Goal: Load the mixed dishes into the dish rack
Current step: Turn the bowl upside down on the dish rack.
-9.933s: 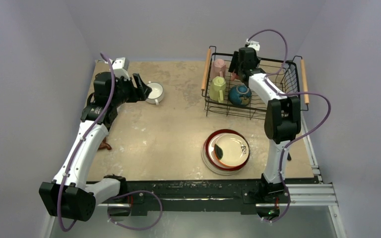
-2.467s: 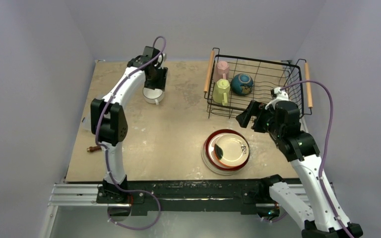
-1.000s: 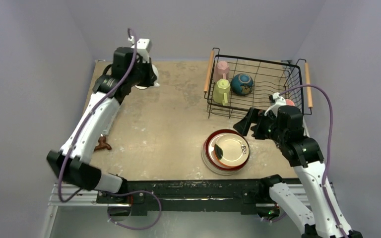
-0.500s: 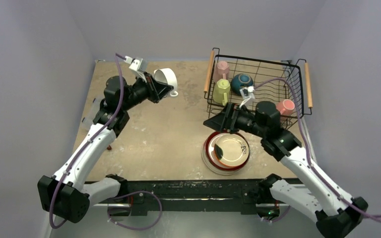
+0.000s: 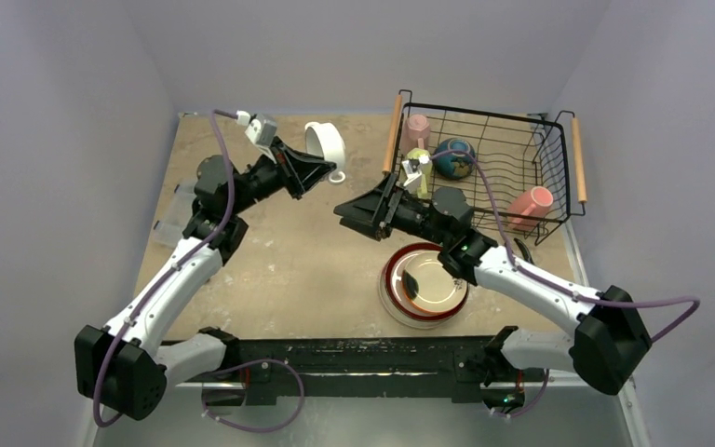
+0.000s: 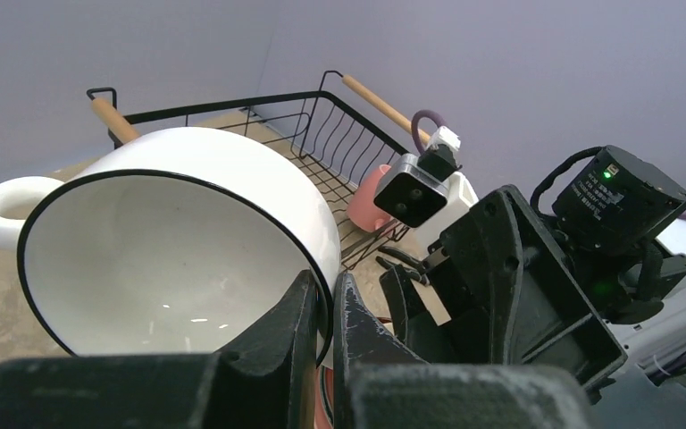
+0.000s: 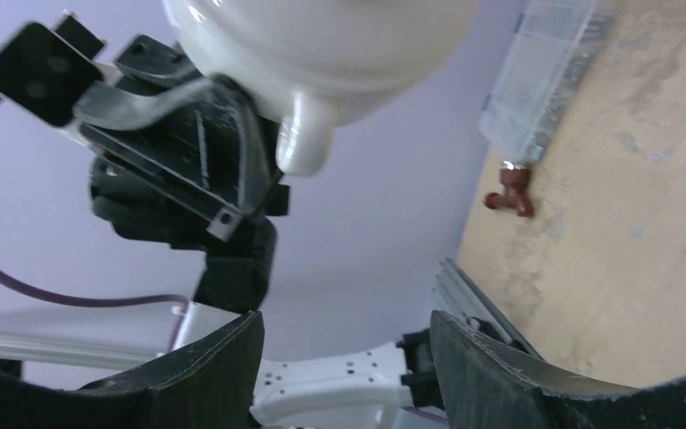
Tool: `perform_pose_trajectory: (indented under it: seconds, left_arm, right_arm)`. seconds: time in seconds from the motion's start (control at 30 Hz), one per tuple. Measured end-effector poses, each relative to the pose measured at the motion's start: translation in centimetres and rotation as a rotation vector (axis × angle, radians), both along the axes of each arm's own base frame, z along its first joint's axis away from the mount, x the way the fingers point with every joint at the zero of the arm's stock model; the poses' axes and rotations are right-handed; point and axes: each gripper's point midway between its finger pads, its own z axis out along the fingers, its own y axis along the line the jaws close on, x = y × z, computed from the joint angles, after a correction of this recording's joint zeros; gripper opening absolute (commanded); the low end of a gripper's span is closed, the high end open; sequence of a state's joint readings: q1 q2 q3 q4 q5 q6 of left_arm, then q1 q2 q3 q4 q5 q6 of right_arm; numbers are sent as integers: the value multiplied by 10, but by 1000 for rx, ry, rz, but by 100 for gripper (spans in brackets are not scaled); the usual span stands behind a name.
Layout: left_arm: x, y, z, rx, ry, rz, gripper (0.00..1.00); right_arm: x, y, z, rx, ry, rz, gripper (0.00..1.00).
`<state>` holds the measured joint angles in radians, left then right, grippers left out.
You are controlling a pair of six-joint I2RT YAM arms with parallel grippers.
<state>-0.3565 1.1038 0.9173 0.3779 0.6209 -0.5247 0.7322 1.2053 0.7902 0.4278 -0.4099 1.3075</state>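
My left gripper (image 5: 320,169) is shut on the rim of the white mug (image 5: 327,146), holding it tilted in the air left of the dish rack (image 5: 484,114). The left wrist view shows one finger inside the white mug (image 6: 188,223) and one outside. My right gripper (image 5: 347,213) stands open just below and right of the mug, holding nothing. Seen from the right wrist, the mug (image 7: 322,45) hangs above the right gripper (image 7: 344,322). In the rack are a pale pink mug (image 5: 417,125), a yellow-green mug (image 5: 416,166), a teal bowl (image 5: 455,156) and a salmon mug (image 5: 529,203). Stacked plates (image 5: 425,282) lie near the front.
A clear plastic box (image 5: 172,216) lies at the table's left edge, seen also from the right wrist as the box (image 7: 545,80) with a dark red tap-shaped thing (image 7: 511,198) beside it. The right forearm stretches over the plates. Bare tabletop (image 5: 289,261) lies between the arms.
The left arm has lifted the white mug off the table and carried it right. The right arm has swung left from beside the rack, over the plates, towards the mug.
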Motion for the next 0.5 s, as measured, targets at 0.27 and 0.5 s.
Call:
perform_pose_trajectory:
  seconds: [0.27, 0.5]
  left_arm:
    - [0, -7, -8, 9, 12, -50, 0]
    - [1, -13, -16, 8, 41, -90, 0]
  right_arm:
    - [13, 14, 16, 161, 65, 11, 61]
    - [17, 13, 24, 209, 83, 0, 47]
